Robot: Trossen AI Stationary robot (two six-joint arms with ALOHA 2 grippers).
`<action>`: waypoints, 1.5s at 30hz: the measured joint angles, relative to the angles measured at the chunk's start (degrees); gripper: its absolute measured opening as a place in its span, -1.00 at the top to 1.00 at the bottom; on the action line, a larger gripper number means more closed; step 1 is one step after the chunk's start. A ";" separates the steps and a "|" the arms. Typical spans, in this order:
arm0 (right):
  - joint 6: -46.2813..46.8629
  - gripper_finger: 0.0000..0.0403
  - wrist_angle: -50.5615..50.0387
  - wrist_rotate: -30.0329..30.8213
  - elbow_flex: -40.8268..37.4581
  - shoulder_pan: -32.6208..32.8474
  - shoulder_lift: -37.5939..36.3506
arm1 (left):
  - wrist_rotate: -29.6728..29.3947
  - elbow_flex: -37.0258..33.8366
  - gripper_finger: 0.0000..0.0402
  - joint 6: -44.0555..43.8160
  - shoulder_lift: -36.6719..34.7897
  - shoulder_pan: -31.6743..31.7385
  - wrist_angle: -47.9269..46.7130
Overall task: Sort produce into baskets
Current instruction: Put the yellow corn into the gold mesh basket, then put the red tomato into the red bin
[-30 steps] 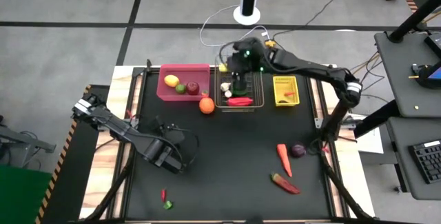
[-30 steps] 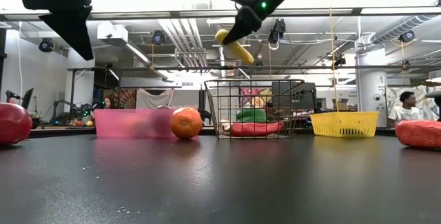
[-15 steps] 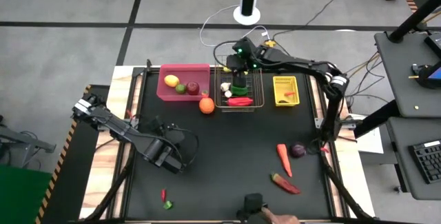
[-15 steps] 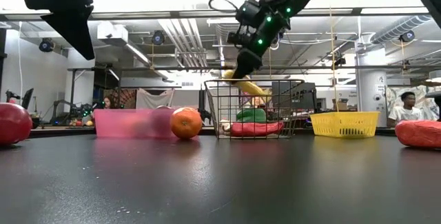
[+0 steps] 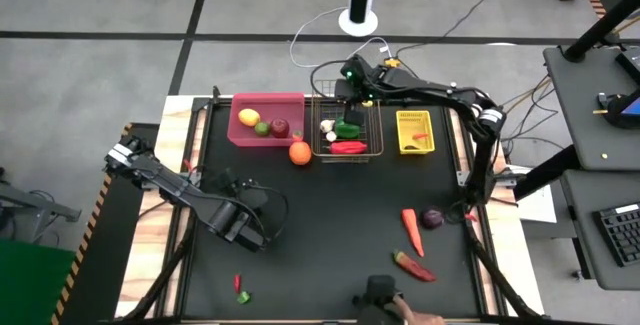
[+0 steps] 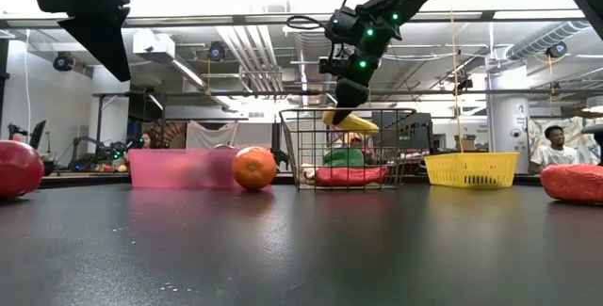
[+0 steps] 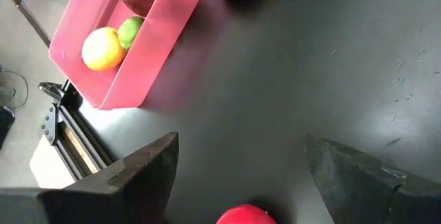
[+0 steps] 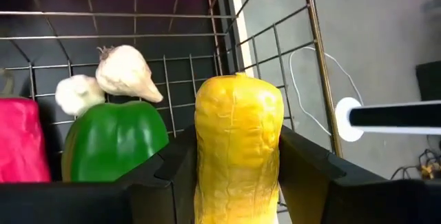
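My right gripper (image 5: 352,105) hangs over the far side of the wire-mesh basket (image 5: 348,132), shut on a yellow corn cob (image 8: 238,148). The cob (image 6: 350,120) is level with the basket's top rim. A green pepper (image 8: 114,141), two garlic bulbs (image 8: 124,72) and a red piece (image 8: 21,141) lie in the basket. The pink bin (image 5: 268,117) holds a lemon (image 7: 102,48), a lime and a red apple. My left gripper (image 7: 241,155) waits open over the table's left half, above a red fruit (image 7: 244,215). My right gripper pinches the corn cob between its two fingers, one on each long side (image 8: 200,162). The fingers slant down and lie across the cob, whose free end (image 8: 238,89) sticks out past them. The cob is tilted and lifted clear above the basket's floor.
An orange (image 5: 299,152) lies near the pink bin. The yellow bin (image 5: 414,130) stands right of the wire basket. A carrot (image 5: 411,230), a purple onion (image 5: 432,218) and a red chilli (image 5: 414,266) lie at the near right. A person's hand (image 5: 405,317) shows at the near edge.
My right gripper has come down with the corn cob from well above the wire basket to its top rim and has tipped more steeply downward. A person's hand has come in at the table's near edge.
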 joint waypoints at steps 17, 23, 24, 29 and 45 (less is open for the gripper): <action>3.94 -0.03 -2.18 0.00 0.00 -1.42 0.48 | 0.02 0.00 -0.47 -0.43 0.00 -0.04 0.02; 4.60 -0.03 -2.59 0.02 0.02 -1.40 -0.03 | 0.02 0.00 -0.47 -0.45 0.00 -0.04 0.22; 4.86 -0.04 -2.78 0.07 0.03 -1.40 -0.28 | 0.02 0.00 -0.47 -0.45 0.00 -0.04 0.29; 8.69 -0.04 -4.72 0.14 0.76 -1.06 -2.49 | 0.06 0.00 -0.47 -0.44 0.00 -0.04 0.79; 21.93 -0.01 -16.85 -3.17 0.00 7.75 -16.70 | 16.56 0.00 -0.47 -0.46 0.00 -0.04 3.63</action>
